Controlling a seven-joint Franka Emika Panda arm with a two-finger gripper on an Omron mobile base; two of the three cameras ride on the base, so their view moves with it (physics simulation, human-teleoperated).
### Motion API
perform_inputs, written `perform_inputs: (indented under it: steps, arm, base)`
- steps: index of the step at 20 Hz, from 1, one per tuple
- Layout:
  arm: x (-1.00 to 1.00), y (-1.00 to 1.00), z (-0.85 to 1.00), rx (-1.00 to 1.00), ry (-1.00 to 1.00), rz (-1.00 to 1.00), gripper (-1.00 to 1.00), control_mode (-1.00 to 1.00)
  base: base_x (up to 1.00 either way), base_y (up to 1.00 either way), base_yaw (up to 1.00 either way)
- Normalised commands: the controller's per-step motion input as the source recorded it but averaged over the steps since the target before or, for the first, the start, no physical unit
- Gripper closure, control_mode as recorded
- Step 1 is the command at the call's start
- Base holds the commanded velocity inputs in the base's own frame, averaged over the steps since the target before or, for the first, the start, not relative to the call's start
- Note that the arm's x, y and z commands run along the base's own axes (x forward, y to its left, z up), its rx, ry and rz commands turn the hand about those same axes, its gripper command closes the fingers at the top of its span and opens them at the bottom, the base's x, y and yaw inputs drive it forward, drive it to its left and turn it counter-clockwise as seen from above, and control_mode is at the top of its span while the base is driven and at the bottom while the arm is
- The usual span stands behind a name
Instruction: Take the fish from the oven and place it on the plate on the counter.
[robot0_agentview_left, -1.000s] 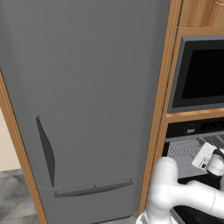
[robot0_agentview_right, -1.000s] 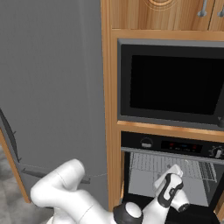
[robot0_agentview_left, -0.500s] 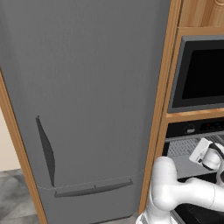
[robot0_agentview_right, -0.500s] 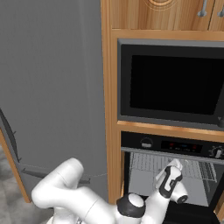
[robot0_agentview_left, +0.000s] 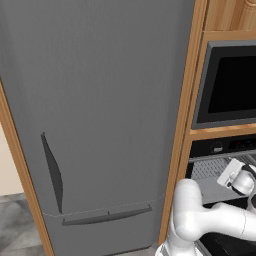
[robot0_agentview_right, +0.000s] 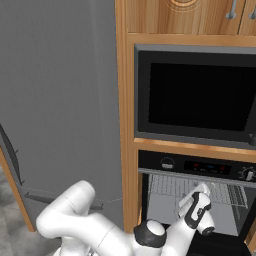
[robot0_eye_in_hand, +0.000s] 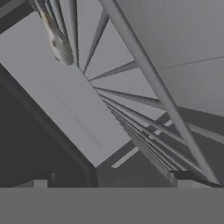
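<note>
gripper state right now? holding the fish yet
Gripper: cannot tell whether open or shut; it is inside the oven at the rack, and the fish lies apart on the wires, not held.

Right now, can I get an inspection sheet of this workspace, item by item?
Surface: wire rack inside the open oven; no counter seen.
Job's things: fish lies on the rack bars, up and left in the hand view; plate nothing seen.
Clutter: nothing seen.
Gripper: gripper at the oven mouth, at rack height; tips barely show, so open or shut cannot be told; nothing seen held.
Cables: nothing seen.
Surroundings: grey fridge left of the oven; black microwave above it; wood framing between.
</note>
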Motion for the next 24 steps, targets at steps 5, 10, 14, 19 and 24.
perform_inputs:
  steps: [5, 10, 14, 19, 24]
  arm:
    - [-0.2, 0.0, -0.82, 0.0, 0.0, 0.0, -1.0, -1.0]
    - [-0.14, -0.05, -0.81, 0.0, 0.0, 0.0, -1.0, -1.0]
    - [-0.58, -0.12, -0.24, 0.03, 0.0, 0.0, -1.0, -1.0]
    - [-0.48, -0.13, -0.14, 0.06, -0.01, 0.0, -1.0, -1.0]
    - [-0.21, -0.06, -0.08, 0.07, -0.03, 0.0, -1.0, -1.0]
  base:
    - [0.0, 0.0, 0.0]
    - [0.0, 0.0, 0.0]
    - [0.0, 0.0, 0.0]
    - [0.0, 0.0, 0.0]
    - [0.0, 0.0, 0.0]
